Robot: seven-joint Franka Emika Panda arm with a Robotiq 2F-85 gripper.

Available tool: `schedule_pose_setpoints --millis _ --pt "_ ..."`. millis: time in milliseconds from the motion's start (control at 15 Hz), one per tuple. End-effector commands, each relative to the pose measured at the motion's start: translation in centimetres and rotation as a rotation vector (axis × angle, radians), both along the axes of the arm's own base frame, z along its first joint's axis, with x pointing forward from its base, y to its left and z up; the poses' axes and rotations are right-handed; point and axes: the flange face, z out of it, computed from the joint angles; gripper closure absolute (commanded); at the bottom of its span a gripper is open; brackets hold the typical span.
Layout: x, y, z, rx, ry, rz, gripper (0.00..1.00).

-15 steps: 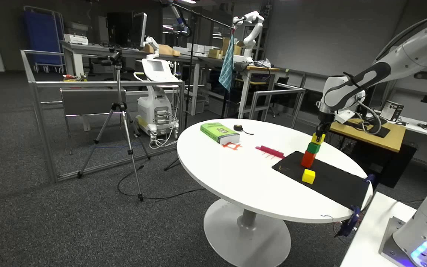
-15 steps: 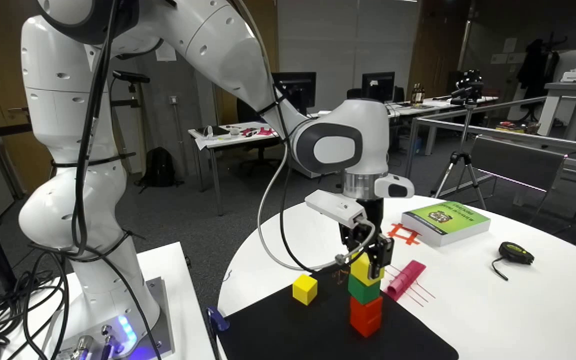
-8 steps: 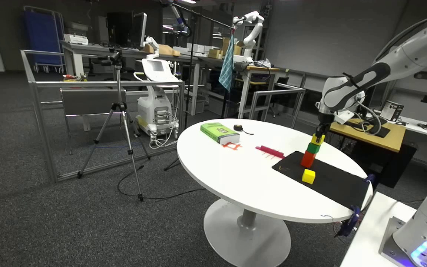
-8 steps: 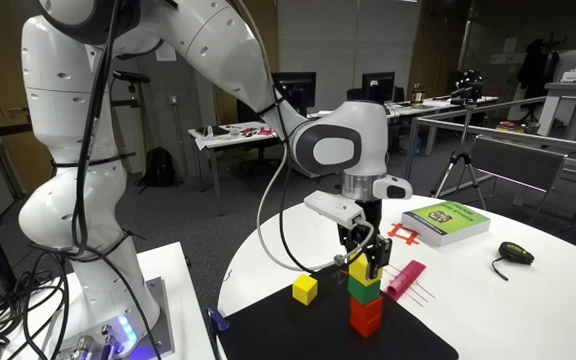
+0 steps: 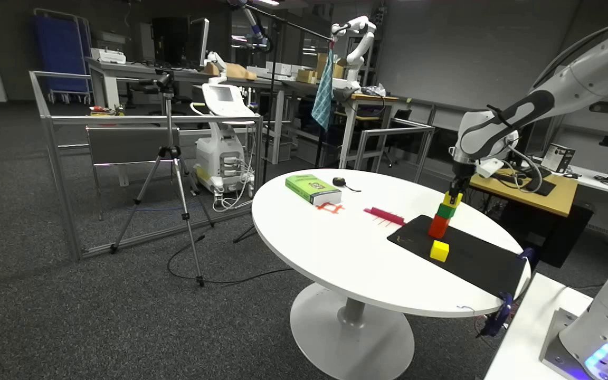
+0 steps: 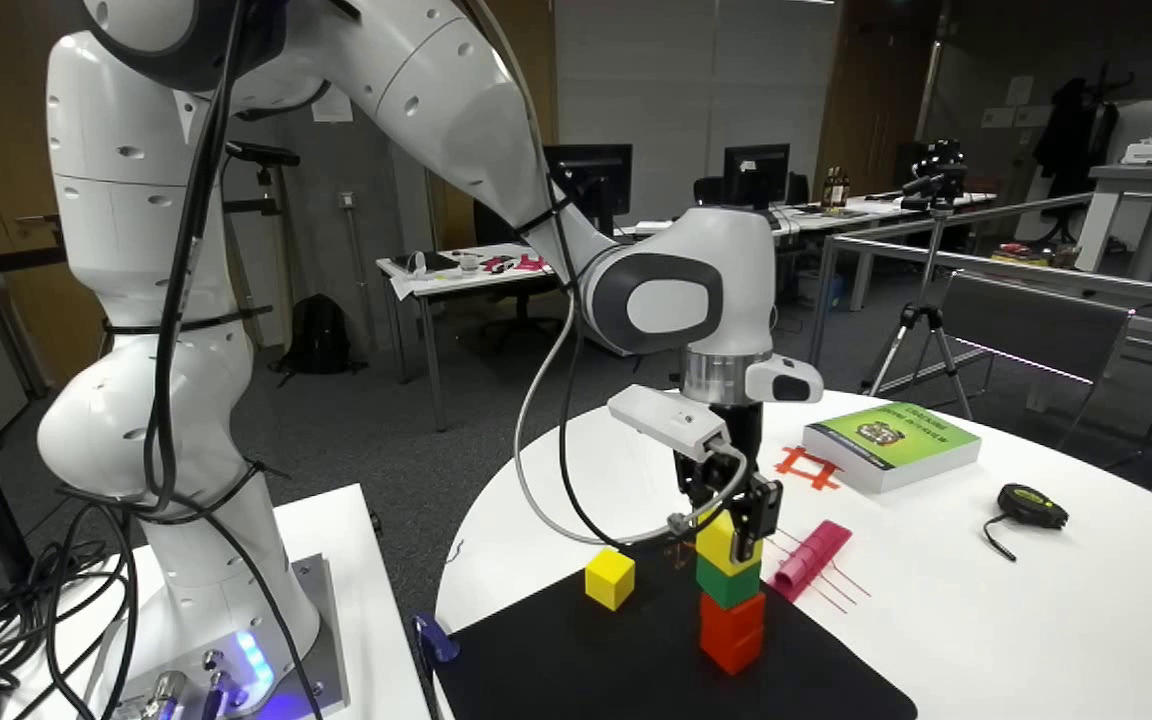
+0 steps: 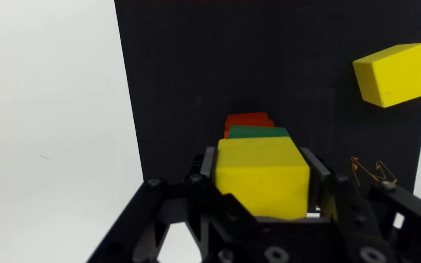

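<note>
ext vw: tbl far; ext vw: arm near; both show tbl; wrist: down past hand

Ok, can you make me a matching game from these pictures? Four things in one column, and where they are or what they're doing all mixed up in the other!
Things:
1. gripper
2. green block
3. loose yellow block
4. tape measure

Places and states:
A. on the white tabletop, near the green book
B. on the black mat, touching no other block
C. closed on the upper yellow block
D. just under the upper yellow block

Right pairs: 1-C, 2-D, 3-B, 4-A
</note>
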Motion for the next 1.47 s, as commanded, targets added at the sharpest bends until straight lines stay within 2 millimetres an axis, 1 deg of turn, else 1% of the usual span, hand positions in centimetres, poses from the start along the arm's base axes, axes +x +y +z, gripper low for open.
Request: schedule_pose_setpoints --millis 0,533,1400 --pt "0.22 -0.31 0.2 -0.018 -0.021 0.012 0.67" --pt "0.54 -0.46 0.53 -0.025 -0.035 0.014 0.67" --pt "0.63 -0.2 0.04 -0.034 -0.028 0.025 0.67"
